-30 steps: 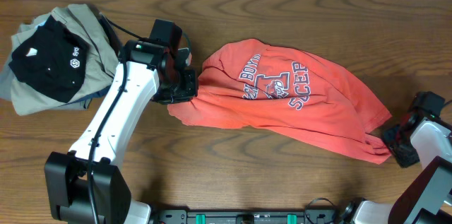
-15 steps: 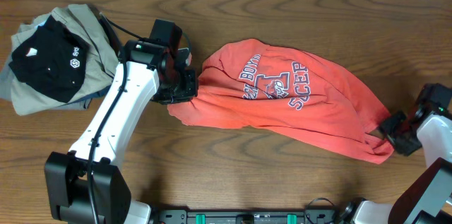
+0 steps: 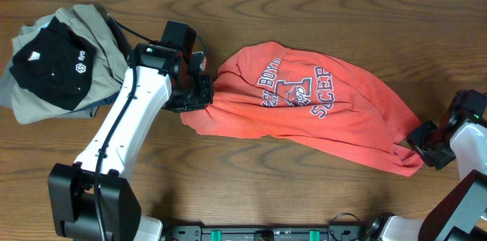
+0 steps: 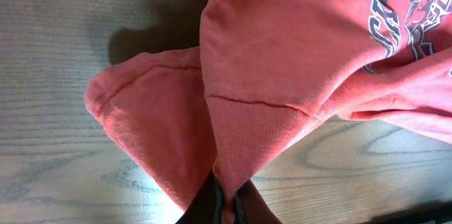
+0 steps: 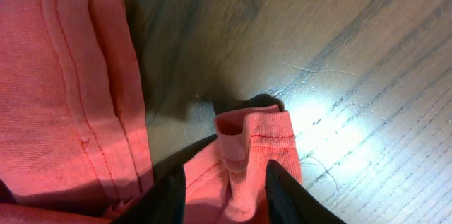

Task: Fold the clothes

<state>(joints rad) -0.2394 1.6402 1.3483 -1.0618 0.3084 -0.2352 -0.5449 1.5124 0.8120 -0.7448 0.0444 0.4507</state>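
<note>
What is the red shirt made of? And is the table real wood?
The red T-shirt looks like soft, matte knit cotton: it wrinkles and drapes, and the wrist views show stitched hems and a seam. Its lettering looks printed on, white with dark outlines. The table looks like wood or a wood-look laminate, brown with grain lines and a slight sheen. I can't tell which.

Lettering on the shirt [image 3: 358, 123] is creased and partly unreadable. The right arm [image 3: 469, 150] runs off the overhead's edge. The black piece [image 3: 49, 62] hides much of the khaki one [image 3: 95, 32].
</note>
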